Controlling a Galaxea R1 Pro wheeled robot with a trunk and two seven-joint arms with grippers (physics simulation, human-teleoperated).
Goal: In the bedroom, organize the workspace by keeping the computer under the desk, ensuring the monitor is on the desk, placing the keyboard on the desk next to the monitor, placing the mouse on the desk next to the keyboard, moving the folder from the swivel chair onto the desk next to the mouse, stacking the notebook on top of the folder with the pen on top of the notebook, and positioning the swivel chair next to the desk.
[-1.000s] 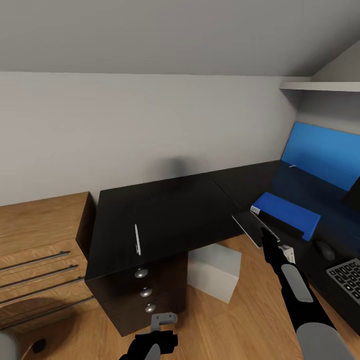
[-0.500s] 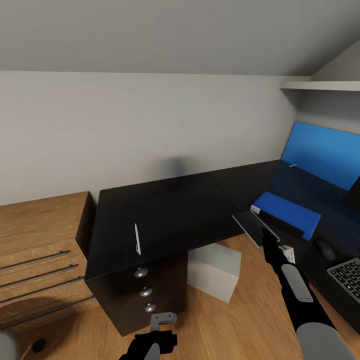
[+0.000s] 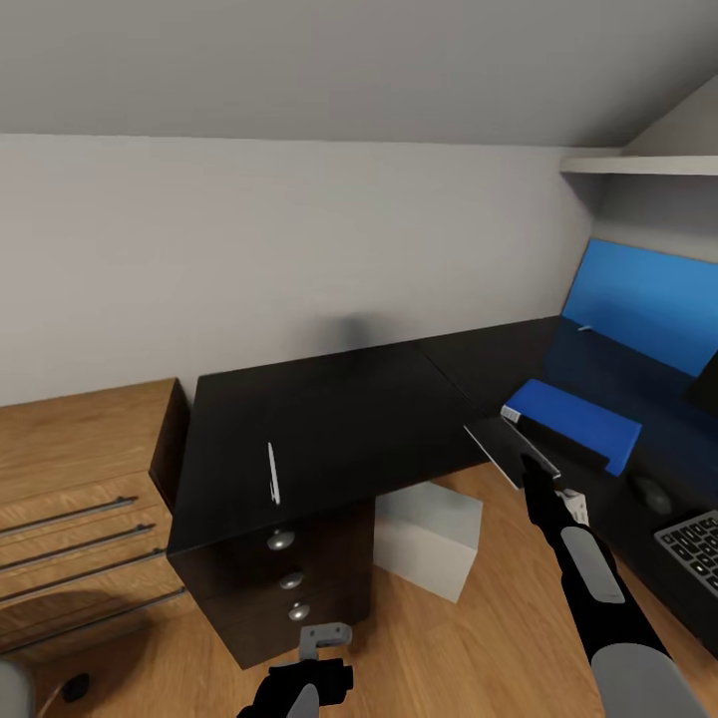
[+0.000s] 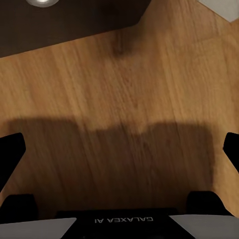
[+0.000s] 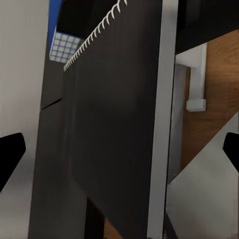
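Observation:
The grey notebook (image 3: pixel 499 447) sits at the inner corner of the black desk (image 3: pixel 329 419), partly out past its edge, beside the blue folder (image 3: pixel 576 423). My right gripper (image 3: pixel 526 467) is over its near end. In the right wrist view the notebook (image 5: pixel 119 129) lies close up between the right gripper's (image 5: pixel 119 149) widely parted fingertips. The white pen is on the desk's left part; on the right part are the mouse (image 3: pixel 652 492), keyboard (image 3: pixel 694 543) and monitor edge (image 3: pixel 706 383). The grey computer (image 3: pixel 429 537) stands under the desk. My left gripper (image 3: pixel 321 646) hangs open over the floor (image 4: pixel 119 99).
A dark cabinet with round knobs (image 3: pixel 291 580) stands under the desk's left end, with a wooden drawer chest (image 3: pixel 80 499) left of it. A blue back panel (image 3: pixel 643 304) and a white shelf (image 3: pixel 638 166) are at the right. Wooden floor (image 3: pixel 499 638) lies between my arms.
The whole head picture has shifted slightly, so the camera moved a little. The arms, the notebook and the other things keep their places.

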